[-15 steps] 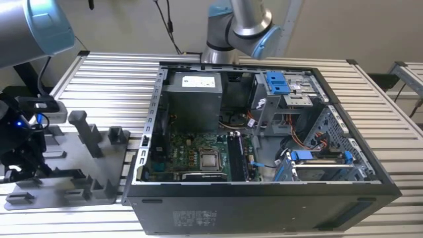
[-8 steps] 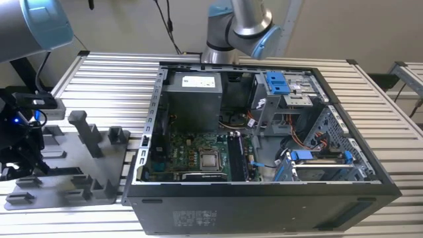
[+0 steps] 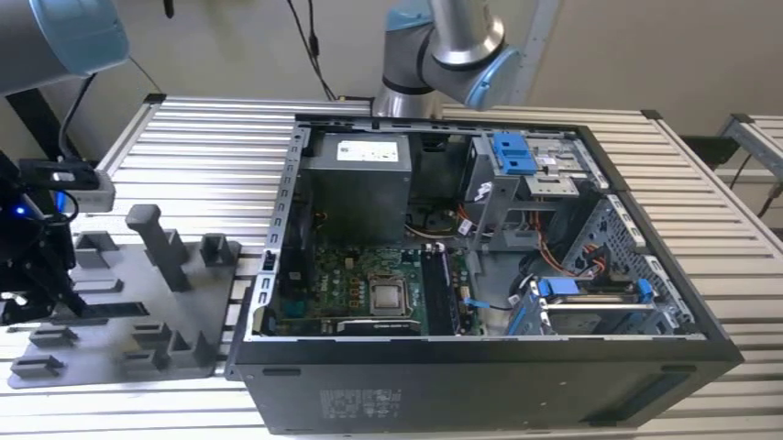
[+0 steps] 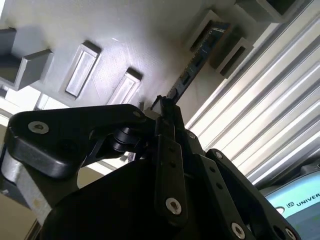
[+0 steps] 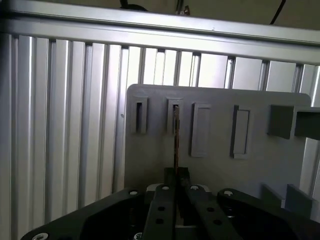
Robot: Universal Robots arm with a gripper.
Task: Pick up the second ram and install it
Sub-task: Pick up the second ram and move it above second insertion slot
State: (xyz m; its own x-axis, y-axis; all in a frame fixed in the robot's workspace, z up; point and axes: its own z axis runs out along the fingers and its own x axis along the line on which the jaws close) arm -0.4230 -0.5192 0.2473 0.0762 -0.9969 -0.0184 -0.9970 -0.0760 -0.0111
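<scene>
The second ram (image 5: 176, 135) is a thin dark stick, seen edge-on in the first wrist view, held in my gripper above the grey fixture plate (image 5: 215, 165). In the second wrist view the second ram (image 4: 192, 65) shows its chips and runs from its free end down into my gripper (image 4: 165, 107). My gripper (image 5: 176, 180) is shut on its near end, one black finger on each flat side. In the exterior view my gripper (image 3: 31, 284) hangs over the fixture plate (image 3: 123, 316) at the exterior view's left.
An open computer case (image 3: 490, 376) lies on the ribbed aluminium table (image 3: 208, 137), with the green motherboard (image 3: 355, 293) facing up and blue drive brackets (image 3: 514, 156) behind. Upright grey pegs (image 3: 159, 243) rise from the fixture plate near the case's wall.
</scene>
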